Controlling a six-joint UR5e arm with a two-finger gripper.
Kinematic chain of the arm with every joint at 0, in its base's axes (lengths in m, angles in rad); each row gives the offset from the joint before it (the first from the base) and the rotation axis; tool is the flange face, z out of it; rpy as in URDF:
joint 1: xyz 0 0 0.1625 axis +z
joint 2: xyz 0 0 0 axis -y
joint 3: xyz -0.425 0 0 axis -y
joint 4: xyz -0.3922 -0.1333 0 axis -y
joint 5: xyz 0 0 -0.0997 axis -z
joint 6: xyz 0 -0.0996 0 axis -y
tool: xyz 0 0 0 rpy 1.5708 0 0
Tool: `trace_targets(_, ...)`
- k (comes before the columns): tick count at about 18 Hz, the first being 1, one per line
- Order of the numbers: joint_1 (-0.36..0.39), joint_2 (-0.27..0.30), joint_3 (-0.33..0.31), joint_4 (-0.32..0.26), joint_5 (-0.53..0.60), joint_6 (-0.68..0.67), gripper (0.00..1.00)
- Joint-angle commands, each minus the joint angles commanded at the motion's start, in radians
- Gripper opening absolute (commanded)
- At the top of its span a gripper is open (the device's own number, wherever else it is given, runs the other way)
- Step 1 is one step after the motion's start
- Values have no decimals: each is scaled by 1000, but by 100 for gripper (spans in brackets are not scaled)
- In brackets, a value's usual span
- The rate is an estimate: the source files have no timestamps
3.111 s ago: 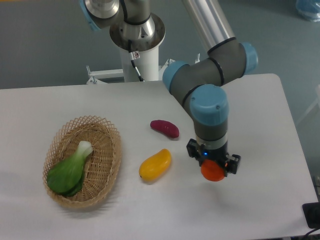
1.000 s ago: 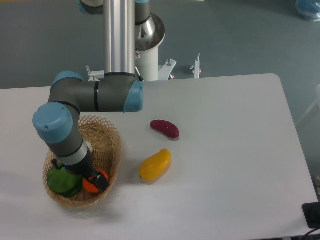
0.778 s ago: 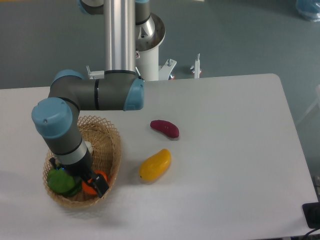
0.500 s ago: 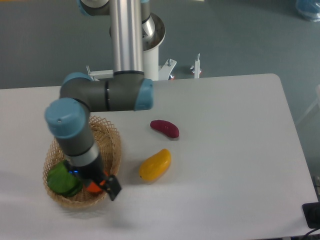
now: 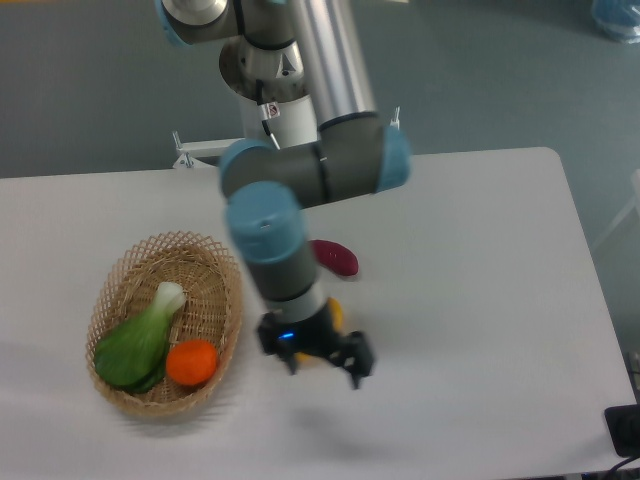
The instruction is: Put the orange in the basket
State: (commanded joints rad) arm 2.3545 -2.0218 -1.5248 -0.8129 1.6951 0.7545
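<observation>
The orange [image 5: 192,362] is a small, smooth, bright orange-red ball, and it sits inside the basket [image 5: 213,268], in the near right part, touching the green leafy vegetable [image 5: 138,338] that lies along the basket's left side. The basket is a shallow oval of light tan wicker with an open scalloped rim, on the left of the white bench [image 5: 480,300]. My claw [image 5: 322,362] hangs over the bench to the right of the basket, fingers spread and holding nothing. It covers most of the yellow fruit [image 5: 336,312] just behind it. A dark red fruit [image 5: 337,257] lies farther back. I can read no writing anywhere.
</observation>
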Motion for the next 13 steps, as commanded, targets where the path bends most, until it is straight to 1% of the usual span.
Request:
trace_targets(3,46,2,-11,-31,-6,48,100)
trace_targets(6,91,6,-11,-37,-41,127,100)
trace_targets(10,173,6,-11,-37,-106,259,100)
trace_targets(11,186,5,-11,-40,-116,273,100)
trace_targets(12,196,5,-11,-51,-120,287,100)
trace_targets(13,210,5,-9,-81,-121,322,100)
